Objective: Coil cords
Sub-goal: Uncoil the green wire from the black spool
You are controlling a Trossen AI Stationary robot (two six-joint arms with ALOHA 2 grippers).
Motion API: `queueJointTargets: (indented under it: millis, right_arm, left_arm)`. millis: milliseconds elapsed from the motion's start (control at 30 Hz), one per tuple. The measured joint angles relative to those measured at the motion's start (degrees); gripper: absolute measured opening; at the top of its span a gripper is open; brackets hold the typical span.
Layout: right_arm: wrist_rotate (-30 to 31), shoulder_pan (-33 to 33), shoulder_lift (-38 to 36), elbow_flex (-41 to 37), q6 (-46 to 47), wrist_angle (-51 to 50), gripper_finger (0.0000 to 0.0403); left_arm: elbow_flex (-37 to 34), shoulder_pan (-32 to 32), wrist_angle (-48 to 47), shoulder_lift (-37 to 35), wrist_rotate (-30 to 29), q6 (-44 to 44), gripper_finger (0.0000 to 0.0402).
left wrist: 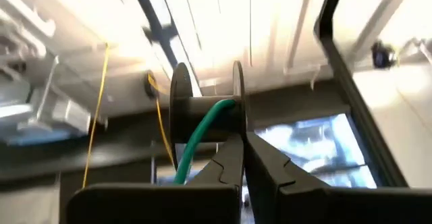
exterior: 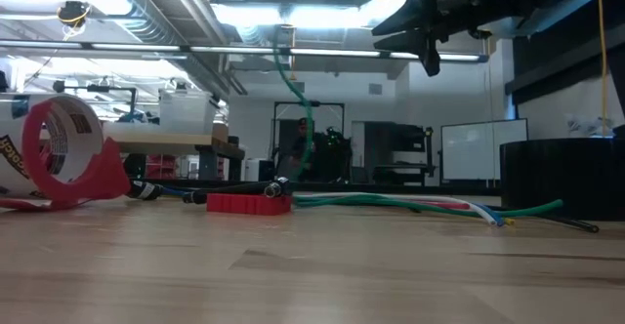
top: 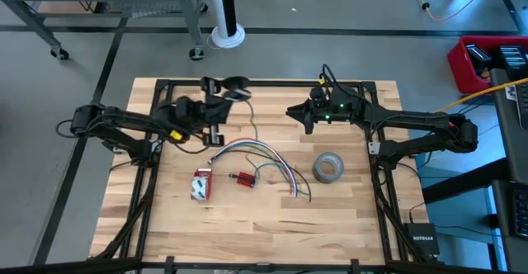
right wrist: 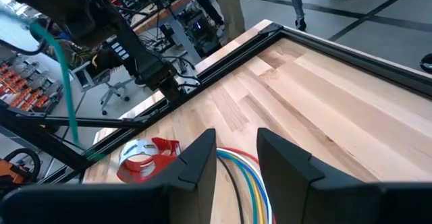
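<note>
My left gripper (top: 221,99) is raised over the table's far left part, tipped upward and shut on a small black spool (left wrist: 206,106). A green cord (left wrist: 196,140) runs off the spool's hub and hangs down (exterior: 298,95) to the table. A flat bundle of coloured wires (top: 260,152) lies on the table's middle. My right gripper (top: 297,113) is open and empty, held high over the far middle of the table, with the wires below it (right wrist: 236,158). My left gripper pinches the rim of one of the spool's two black discs (left wrist: 237,119) between its two fingertips. The spool is lifted clear of the table, with its axle lying across the fingers. The green cord hangs slack from the hub.
A red tape dispenser (top: 200,185) and a small red part (top: 244,178) lie near the table's middle left. A grey tape roll (top: 327,168) lies to the right of the wires. A black frame (top: 264,82) borders the wooden table.
</note>
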Motion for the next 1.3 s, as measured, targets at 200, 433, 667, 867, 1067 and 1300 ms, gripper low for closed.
queueJointTargets:
  millis: [200,433,667,867,1067,1300]
  right_arm:
    - [0.00,0.00,0.00,0.00,-0.02,0.04,0.0112]
    - [0.00,-0.01,0.00,0.00,-0.02,0.04,0.0112]
    - [0.00,-0.02,0.00,0.00,-0.02,0.02,0.0112]
    - [0.00,-0.02,0.00,0.00,-0.02,0.02,0.0112]
    - [-3.99,-0.02,0.00,0.00,-0.02,0.35,0.0112]
    - [-11.47,0.02,0.00,0.00,-1.58,4.24,0.0112]
  left_arm:
    - [0.02,0.04,10.20,-0.03,-0.04,-2.12,0.0000]
    - [0.57,0.04,9.85,-0.55,0.80,-4.87,0.0000]
    - [0.57,0.10,-4.68,-0.61,0.84,-2.48,0.0000]
    - [0.57,0.81,-28.67,-0.55,-0.04,-2.59,0.0000]
    - [0.59,1.07,-47.48,0.10,-0.06,-2.82,0.0000]
    - [0.31,1.07,-49.73,6.02,2.85,-2.91,0.0000]
